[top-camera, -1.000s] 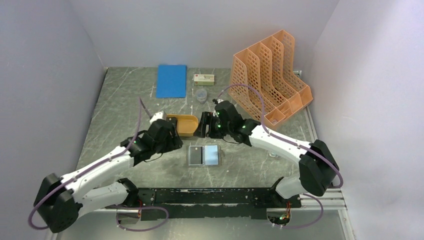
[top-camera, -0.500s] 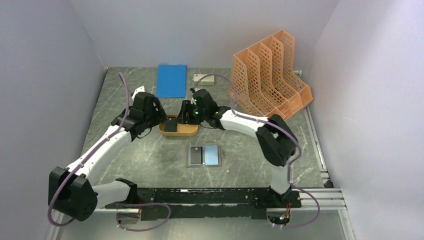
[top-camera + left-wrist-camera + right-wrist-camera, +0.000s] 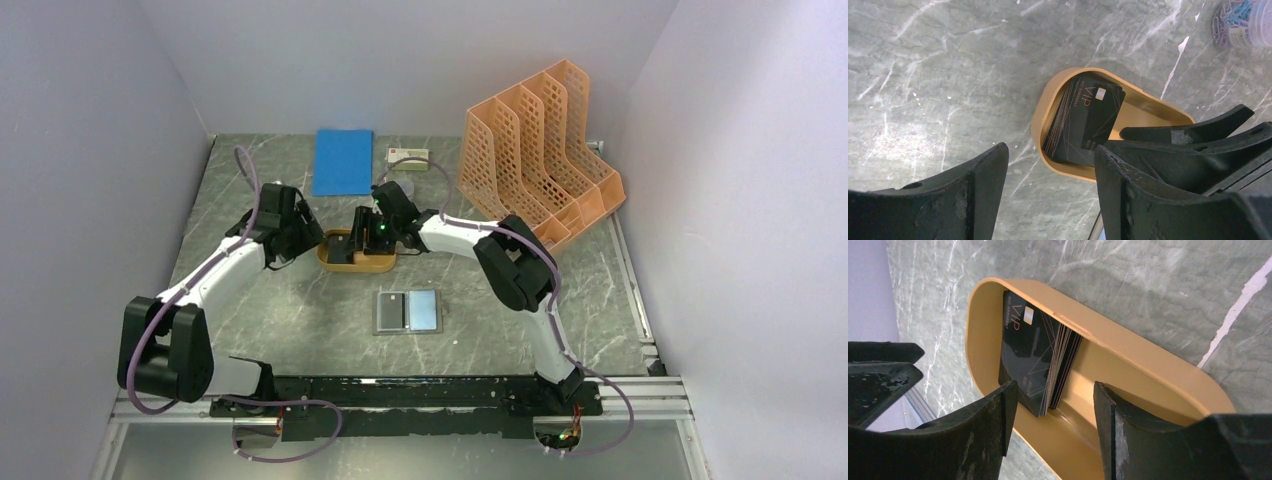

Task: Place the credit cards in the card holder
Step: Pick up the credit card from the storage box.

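Observation:
A stack of black credit cards leans on edge inside the left end of an orange oval tray. My left gripper hovers open just left of the tray, nothing between its fingers. From the right, my right gripper hangs open over the tray, its jaws either side of the stack's near corner without closing on it. The card holder lies open flat on the table nearer the arm bases, one half grey, the other pale blue.
A blue notebook and a small box lie at the back. An orange perforated file rack stands back right. A clear jar of paper clips sits behind the tray.
Both arms have swung back and left to the tray. My right gripper went from over the tray's right end to above the cards; the left moved to the tray's left end.

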Motion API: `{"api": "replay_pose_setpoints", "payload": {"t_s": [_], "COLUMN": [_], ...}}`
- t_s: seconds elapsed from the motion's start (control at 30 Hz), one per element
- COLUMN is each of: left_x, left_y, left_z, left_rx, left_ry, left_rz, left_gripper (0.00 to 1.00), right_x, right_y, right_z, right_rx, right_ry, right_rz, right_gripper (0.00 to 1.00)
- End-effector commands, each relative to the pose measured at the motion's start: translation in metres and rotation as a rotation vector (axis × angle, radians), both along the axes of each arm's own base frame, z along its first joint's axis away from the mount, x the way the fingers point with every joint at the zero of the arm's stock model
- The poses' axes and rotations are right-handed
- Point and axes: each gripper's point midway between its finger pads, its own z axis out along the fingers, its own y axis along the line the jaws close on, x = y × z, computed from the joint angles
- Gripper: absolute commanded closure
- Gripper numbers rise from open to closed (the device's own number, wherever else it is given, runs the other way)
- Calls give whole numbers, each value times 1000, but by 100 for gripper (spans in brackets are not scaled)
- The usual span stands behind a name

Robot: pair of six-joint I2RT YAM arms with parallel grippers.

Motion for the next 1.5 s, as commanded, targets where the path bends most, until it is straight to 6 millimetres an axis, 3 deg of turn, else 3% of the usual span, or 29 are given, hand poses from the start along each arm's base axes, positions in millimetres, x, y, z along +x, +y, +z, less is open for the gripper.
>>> {"api": "replay_pose_setpoints", "payload": {"t_s": [0.0, 0.2, 0.43, 0.83, 1.47], "left_x": [7, 4, 3, -1, -5], "left_y": [-9, -5, -1, 5, 9], "left_z": [-1, -15, -33, -49, -60], "left_rx": [-35, -12, 14, 49, 60], "left_ry": [-25, 26, 97, 152, 187], "left_rz": [-52, -41, -28, -12, 0], "left_gripper": [32, 34, 37, 41, 43], "right_x": [9, 9, 13, 10, 3], "right_y": [7, 10, 14, 8, 0], "right_z": [7, -2, -2, -16, 4], "right_rx": [56, 59, 54, 28, 148], "right_ry": [3, 31, 32, 68, 92], "right_rz": [4, 11, 13, -3, -15], "right_gripper": [41, 50, 53, 73, 100]}}
